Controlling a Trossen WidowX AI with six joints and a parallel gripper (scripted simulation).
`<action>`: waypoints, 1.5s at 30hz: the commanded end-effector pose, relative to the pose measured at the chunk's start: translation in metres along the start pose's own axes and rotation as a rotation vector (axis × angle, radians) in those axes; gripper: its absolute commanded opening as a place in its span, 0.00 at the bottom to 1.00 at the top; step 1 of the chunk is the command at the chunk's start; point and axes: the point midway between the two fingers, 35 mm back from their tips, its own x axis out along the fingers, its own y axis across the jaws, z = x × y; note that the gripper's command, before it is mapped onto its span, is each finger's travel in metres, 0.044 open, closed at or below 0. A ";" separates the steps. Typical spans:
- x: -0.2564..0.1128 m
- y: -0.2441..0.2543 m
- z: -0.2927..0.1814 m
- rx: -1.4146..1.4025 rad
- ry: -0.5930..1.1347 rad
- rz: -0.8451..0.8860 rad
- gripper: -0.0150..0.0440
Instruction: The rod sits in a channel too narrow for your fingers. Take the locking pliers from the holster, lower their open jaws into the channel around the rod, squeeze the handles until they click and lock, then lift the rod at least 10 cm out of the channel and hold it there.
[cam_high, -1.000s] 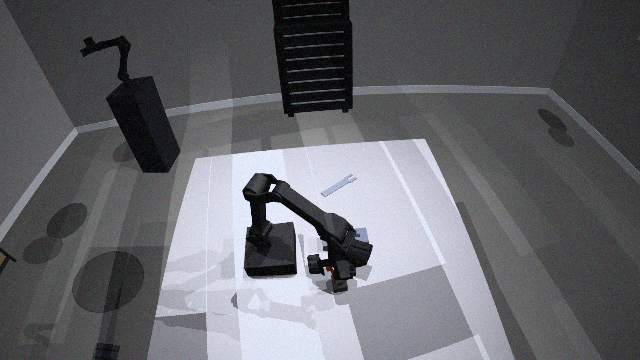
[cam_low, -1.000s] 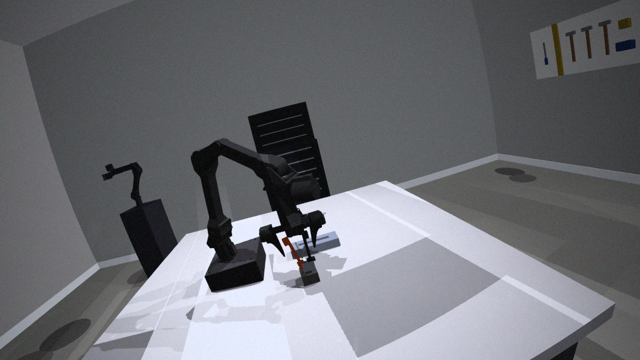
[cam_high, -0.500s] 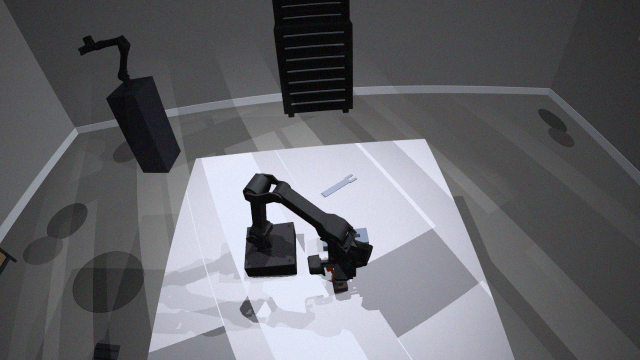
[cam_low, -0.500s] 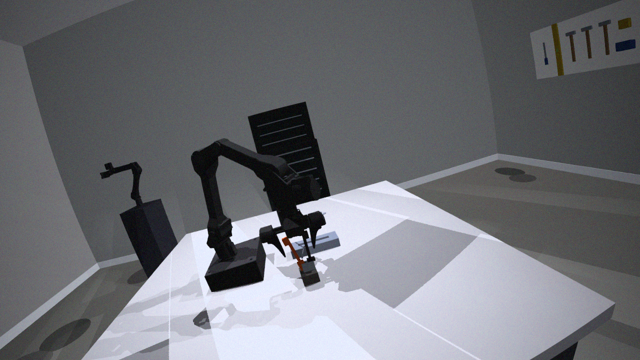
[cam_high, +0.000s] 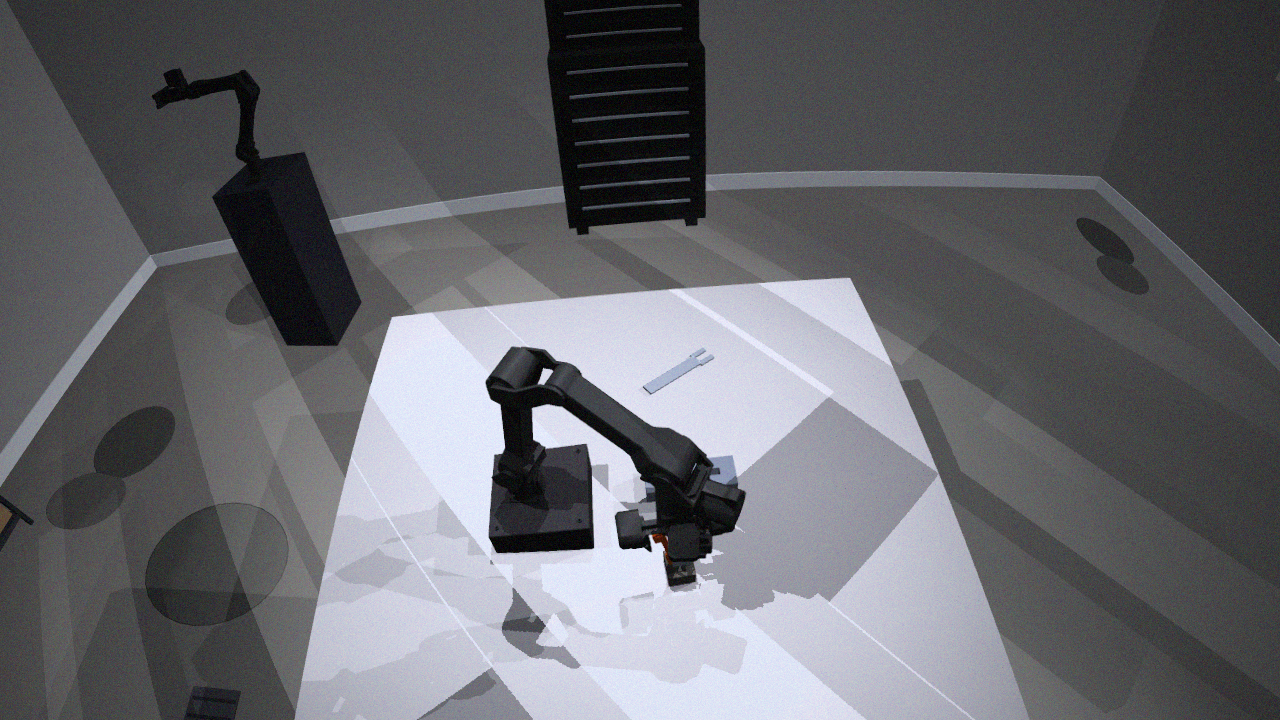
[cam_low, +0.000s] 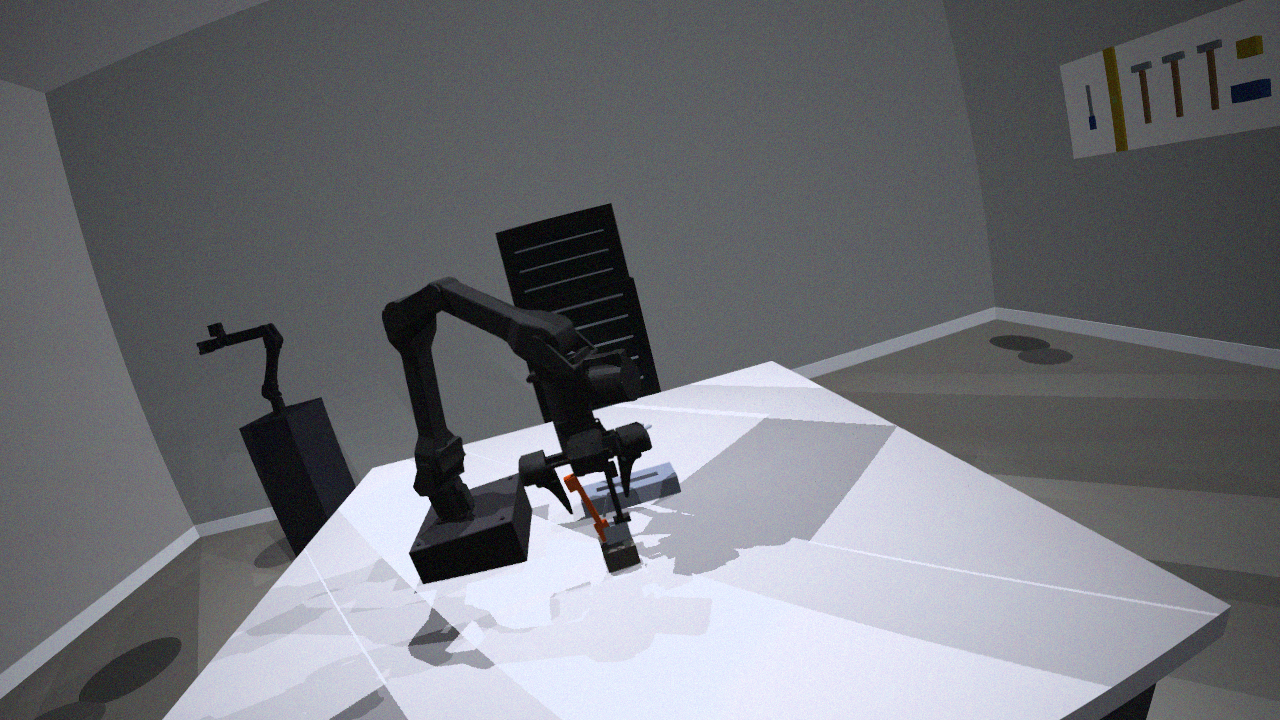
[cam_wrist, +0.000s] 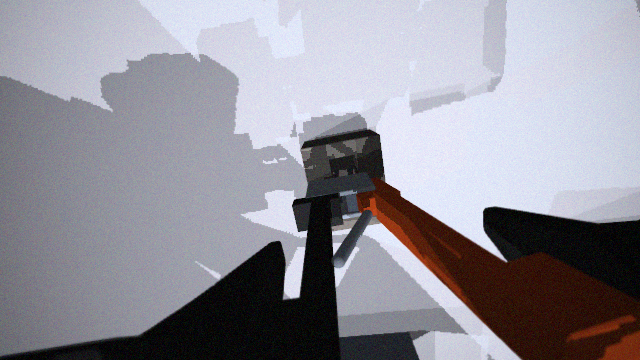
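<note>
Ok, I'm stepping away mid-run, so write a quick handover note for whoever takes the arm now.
Gripper: open, its fingers on either side of the pliers' handles, not clamped.
Locking pliers: in the holster, orange handle and black handle spread apart.
Channel block: behind the gripper; the rod inside can't be made out.
Done: gripper brought down to the handles.
Left: take the pliers out, lower the jaws around the rod, squeeze until locked, lift and hold.
</note>
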 end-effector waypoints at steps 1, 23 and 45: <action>0.000 0.000 0.001 -0.006 -0.003 -0.001 0.93; 0.000 0.000 0.001 -0.006 -0.003 -0.001 0.88; 0.000 0.000 0.001 -0.006 -0.003 -0.001 0.83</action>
